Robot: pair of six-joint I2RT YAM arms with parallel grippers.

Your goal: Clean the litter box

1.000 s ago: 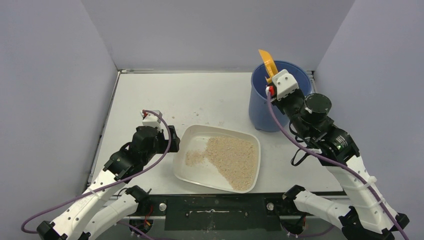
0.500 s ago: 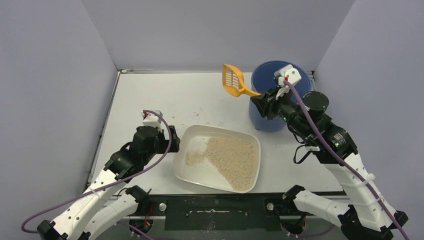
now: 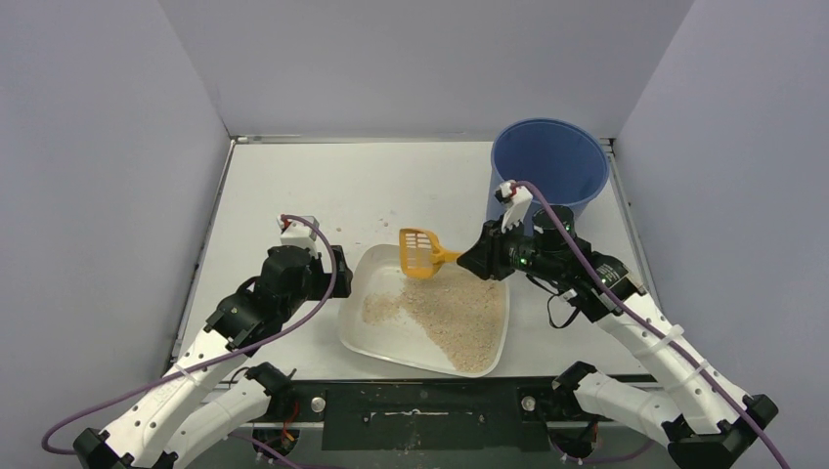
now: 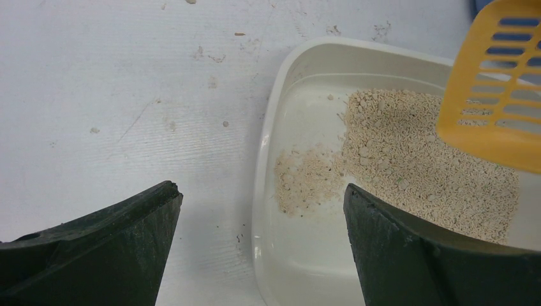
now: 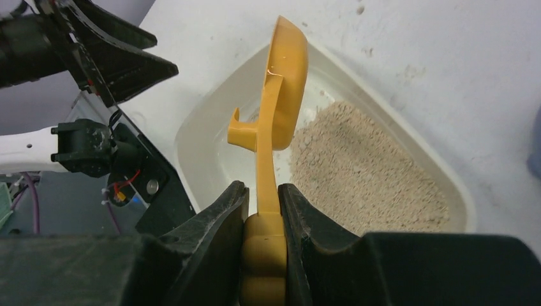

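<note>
Your workspace is a white table (image 3: 293,195) boxed in on three sides by plain, pale lavender-grey panels — a back wall (image 3: 420,59), a left wall (image 3: 98,176) and a right wall (image 3: 733,176). In the overhead view the two side walls slant outward toward you. A thin metallic strip (image 3: 342,139) runs where the tabletop meets the back wall. Light falls evenly, and shadows are soft. Close up from the left wrist, you see the tabletop finely textured, scuffed and dotted with small specks. Along the near edge sits a black bar (image 3: 420,403) with two round silver fittings — it is dusted with pale crumbs.
</note>
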